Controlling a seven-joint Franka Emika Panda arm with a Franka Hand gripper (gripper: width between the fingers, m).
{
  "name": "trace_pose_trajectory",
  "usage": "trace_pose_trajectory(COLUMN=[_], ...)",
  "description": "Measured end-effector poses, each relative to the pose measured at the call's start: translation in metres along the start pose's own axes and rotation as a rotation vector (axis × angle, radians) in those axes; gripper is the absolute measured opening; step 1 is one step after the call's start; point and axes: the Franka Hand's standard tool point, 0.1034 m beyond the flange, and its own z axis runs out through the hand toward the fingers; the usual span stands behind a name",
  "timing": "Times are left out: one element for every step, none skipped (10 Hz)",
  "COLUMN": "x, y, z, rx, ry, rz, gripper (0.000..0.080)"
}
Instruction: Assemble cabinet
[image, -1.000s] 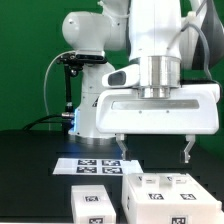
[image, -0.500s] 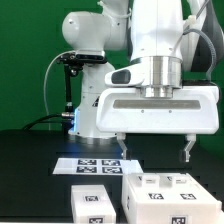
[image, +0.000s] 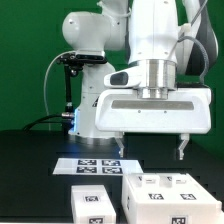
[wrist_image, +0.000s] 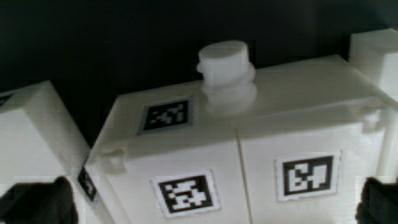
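Observation:
The cabinet (image: 165, 194) is a white boxy body with black-and-white tags, lying at the front of the black table. A smaller white tagged panel (image: 92, 203) lies at its left in the exterior view. My gripper (image: 150, 146) hangs open above the cabinet, its fingers spread wide and clear of it, holding nothing. In the wrist view the cabinet (wrist_image: 240, 150) fills the frame below my gripper (wrist_image: 206, 205). It shows three tags and a short white round peg (wrist_image: 226, 66) at its far edge. Another white panel (wrist_image: 32, 135) lies beside it.
The marker board (image: 95, 165) lies flat on the table behind the parts. The robot's white base (image: 90, 110) and a black camera stand (image: 68, 85) rise at the back, before a green backdrop. Another white piece (wrist_image: 374, 50) shows at the wrist view's edge.
My gripper has shifted slightly toward the exterior view's left. It stays open. The parts have not moved.

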Motion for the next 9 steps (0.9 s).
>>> trace_pose_trajectory(x=[-0.002,-0.012,-0.022,-0.030,-0.029,-0.029,-0.030,-0.033,-0.036], y=[0.004,0.005,0.004,-0.005,-0.005,-0.004,-0.006,-0.013,-0.015], z=[0.002,0.008,0.016,0.022,0.022,0.022,0.023,0.028,0.036], rx=[-0.007,-0.019,-0.028,-0.026,-0.025,-0.027,-0.028,-0.036,-0.051], ry=[0.010,0.018,0.030,0.022,0.022,0.023,0.026,0.045,0.071], rz=[-0.012,-0.023,-0.032,-0.014,-0.021,-0.017,-0.027,-0.077,-0.122], gripper=[0.0797,0.0797,0.0797,0.0797,0.0797,0.0797,0.0797,0.0797,0.0797])
